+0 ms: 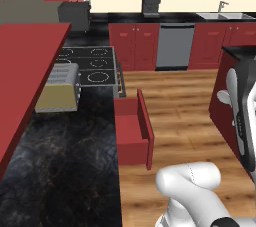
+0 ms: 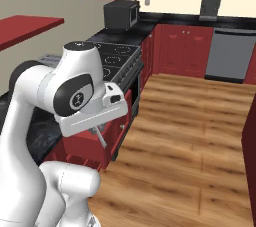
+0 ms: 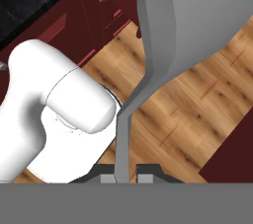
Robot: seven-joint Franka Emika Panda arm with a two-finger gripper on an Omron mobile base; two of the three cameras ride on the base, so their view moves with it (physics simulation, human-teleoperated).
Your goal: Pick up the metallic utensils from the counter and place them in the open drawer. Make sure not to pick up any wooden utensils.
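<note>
Black marbled surface (image 1: 65, 171) on the left, open drawer (image 1: 131, 132) pulled out of its edge over the wood floor (image 1: 185, 106). Toaster (image 1: 60, 87) well behind the drawer, on the surface. Claw (image 3: 126, 177) pinched narrow on a grey metallic utensil (image 3: 163, 35), handle between the fingertips, wide end hanging over floor beside the drawer front. Risk: thin pinch, long overhang, so could swivel or slip during the swing; early release drops it on the floor, not in the drawer. No readable labels or writing anywhere.
</note>
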